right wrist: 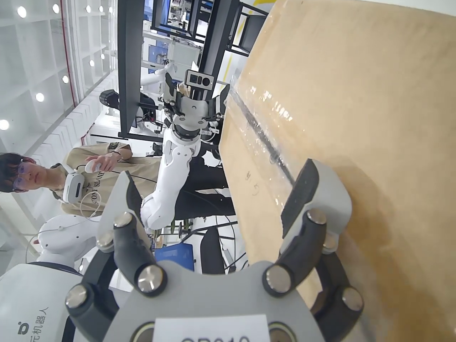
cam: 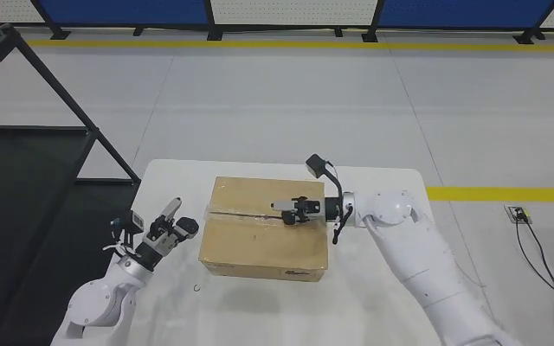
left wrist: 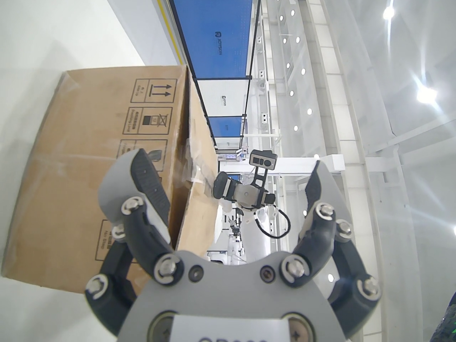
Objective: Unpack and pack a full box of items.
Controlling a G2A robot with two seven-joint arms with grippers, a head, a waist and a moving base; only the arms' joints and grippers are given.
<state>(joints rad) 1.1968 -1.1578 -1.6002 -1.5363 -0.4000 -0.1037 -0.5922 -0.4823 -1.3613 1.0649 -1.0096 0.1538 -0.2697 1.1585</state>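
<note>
Box (cam: 264, 229) of plain brown cardboard sits about midway between the left and right edges of the white surface (cam: 389, 285), set back a little from the far edge. Its flaps are shut, and a strip of clear tape (right wrist: 263, 133) runs along the seam from the left end to the right. Taken as full, it likely weighs a fair bit: stiff at its walls and corners, softer along the flap middles, with the tape slick under a pad. To my eye the ends of that seam are the places to start opening it. For shifting it, the two short side walls look best, pressed from both sides at once. The right end effector (right wrist: 217, 179) hangs over the lid near the seam, spread wide and holding nothing. One finger is low beside the tape, though I can't tell if it touches. The left end effector (cam: 177, 218) waits just beside the box's left wall, level with the seam's end, also spread wide and empty. Bare strips of surface lie left, right and in front of the box, good for setting items down. The far strip is narrow, so a flap folding back there would come close to that edge.
</note>
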